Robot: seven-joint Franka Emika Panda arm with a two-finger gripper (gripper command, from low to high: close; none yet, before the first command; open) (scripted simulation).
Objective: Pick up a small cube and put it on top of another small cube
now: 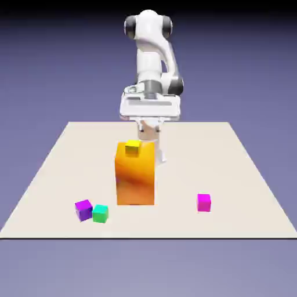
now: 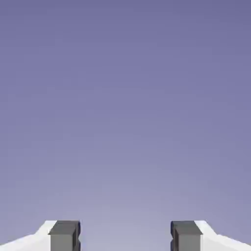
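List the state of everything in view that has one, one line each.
gripper: open, empty
purple cube: on table, unstacked, close beside green cube
green cube: on table, nothing on top
orange block: upright
yellow cube: on orange block
magenta cube: on table, alone

Exterior looks down toward the arm; hand view faces backdrop.

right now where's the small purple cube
In the exterior view, the small purple cube sits toward the left on the table's near part, right beside the small green cube, which is on its right.
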